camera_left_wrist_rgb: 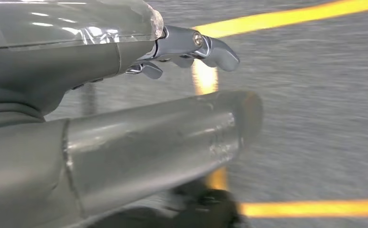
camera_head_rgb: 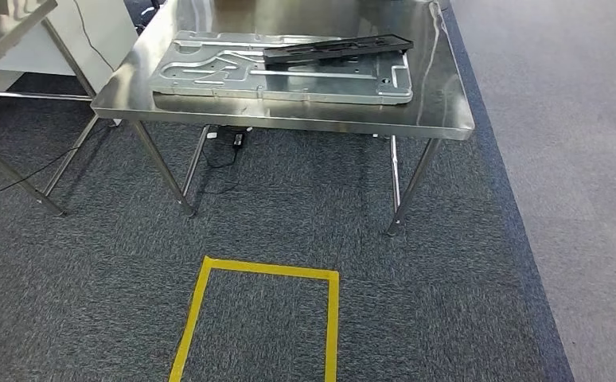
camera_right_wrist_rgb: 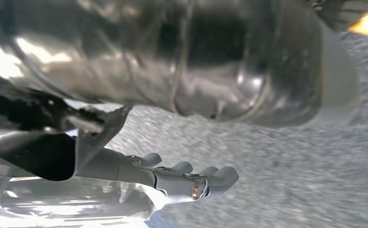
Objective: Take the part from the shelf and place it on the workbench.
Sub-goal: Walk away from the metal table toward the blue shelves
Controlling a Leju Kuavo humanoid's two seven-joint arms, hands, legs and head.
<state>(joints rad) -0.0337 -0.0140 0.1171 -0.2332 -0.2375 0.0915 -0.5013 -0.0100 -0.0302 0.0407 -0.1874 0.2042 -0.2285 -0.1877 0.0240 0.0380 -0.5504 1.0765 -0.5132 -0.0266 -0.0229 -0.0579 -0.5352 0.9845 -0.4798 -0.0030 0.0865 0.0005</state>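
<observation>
The far edge of the steel tabletop [camera_head_rgb: 289, 119] is cut off by the frame, and the wrist views are blurred by motion. A large silver stamped metal panel [camera_head_rgb: 209, 76] lies flat on the tabletop, its long axis running left to right across it. A black elongated part [camera_head_rgb: 337, 49] rests on top of the panel toward its right end, lengthwise along the same direction, slightly angled. The left robot hand [camera_left_wrist_rgb: 191, 47] is seen above grey carpet and yellow floor tape [camera_head_rgb: 333, 318], fingers extended, nothing held. The right robot hand [camera_right_wrist_rgb: 187, 178] appears likewise empty and extended, though blur leaves this uncertain. Both are well apart from the part.
</observation>
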